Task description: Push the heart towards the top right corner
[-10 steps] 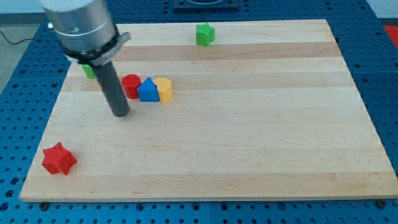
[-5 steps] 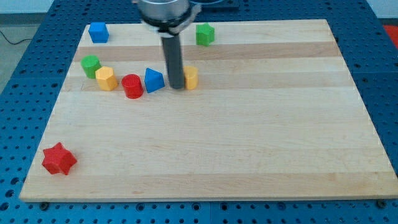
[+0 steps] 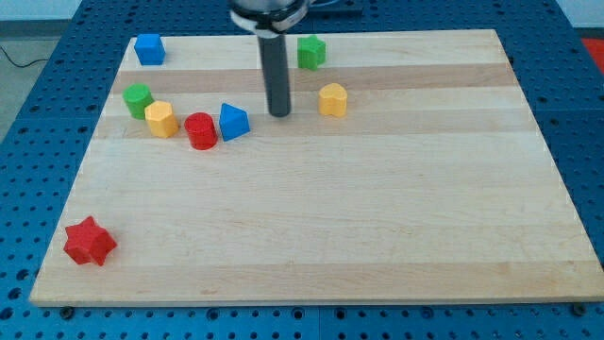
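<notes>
The yellow heart block point(image 3: 332, 98) lies on the wooden board point(image 3: 377, 217), right of centre in the view's upper part. My tip point(image 3: 279, 113) rests on the board to the heart's left, a short gap apart from it. A blue triangular block point(image 3: 233, 121) sits just left of my tip. A green block point(image 3: 311, 51) lies near the view's top edge, above and between my tip and the heart.
A red cylinder point(image 3: 200, 130), a yellow hexagonal block point(image 3: 160, 119) and a green cylinder point(image 3: 138, 99) stand in a row at the left. A blue cube point(image 3: 148, 48) sits at the top left corner. A red star point(image 3: 90, 242) lies at the bottom left.
My tip swept from in front of the red cylinder to the right, pushing the yellow heart away from the blue block, right and up. The tip now stands slightly off the heart.
</notes>
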Robot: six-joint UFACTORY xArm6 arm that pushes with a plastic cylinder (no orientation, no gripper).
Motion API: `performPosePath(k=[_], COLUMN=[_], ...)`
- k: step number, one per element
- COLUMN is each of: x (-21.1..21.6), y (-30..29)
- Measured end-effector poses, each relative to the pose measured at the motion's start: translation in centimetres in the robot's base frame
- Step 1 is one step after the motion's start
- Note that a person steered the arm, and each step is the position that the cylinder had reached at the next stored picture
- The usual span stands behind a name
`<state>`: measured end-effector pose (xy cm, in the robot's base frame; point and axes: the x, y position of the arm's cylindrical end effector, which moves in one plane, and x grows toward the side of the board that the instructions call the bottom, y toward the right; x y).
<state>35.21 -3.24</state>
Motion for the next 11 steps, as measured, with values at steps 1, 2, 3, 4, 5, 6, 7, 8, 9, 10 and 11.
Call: performPosePath(k=[1, 2, 3, 4, 5, 6, 7, 8, 9, 10, 11], x=[-1.7, -2.1, -2.1, -2.5, -2.3, 1.3, 2.8, -0.2, -5.1, -5.8, -4.4], y=[6.1, 13.2, 14.5, 10.6, 6.9, 6.4, 10.4, 16.5, 20.6, 22.1, 21.7])
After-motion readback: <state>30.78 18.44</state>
